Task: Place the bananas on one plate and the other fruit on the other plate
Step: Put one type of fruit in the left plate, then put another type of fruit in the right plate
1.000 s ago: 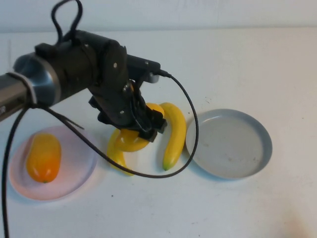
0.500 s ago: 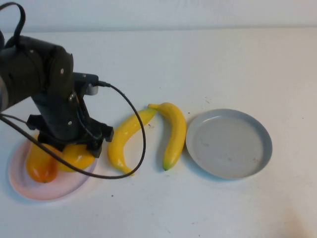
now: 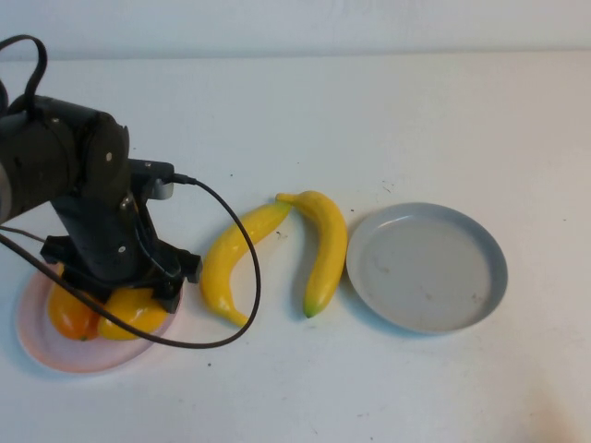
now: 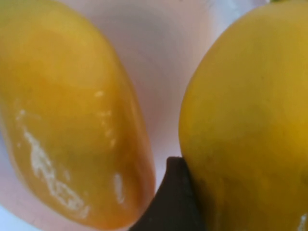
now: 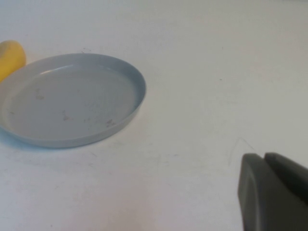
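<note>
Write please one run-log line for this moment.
left gripper: holds plump orange-yellow mango over pale pink plate | right gripper: shut, parked | curved yellow bananas: on table

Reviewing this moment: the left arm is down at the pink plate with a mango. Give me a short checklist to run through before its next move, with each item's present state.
1. Second mango over the pink plate: ok, it lies beside the first mango.
2. Left gripper has let go: cannot tell; one finger touches the second mango and the jaws stand wide around it.
3. Mangoes apart enough to lift out cleanly: ok, the left wrist view shows plate between them.
4. Bananas waiting: ok, both lie on the table between the plates.
5. Grey plate free: ok, nothing in it.
6. Right gripper out of the way: ok, shut, low over the table beside the grey plate.
</note>
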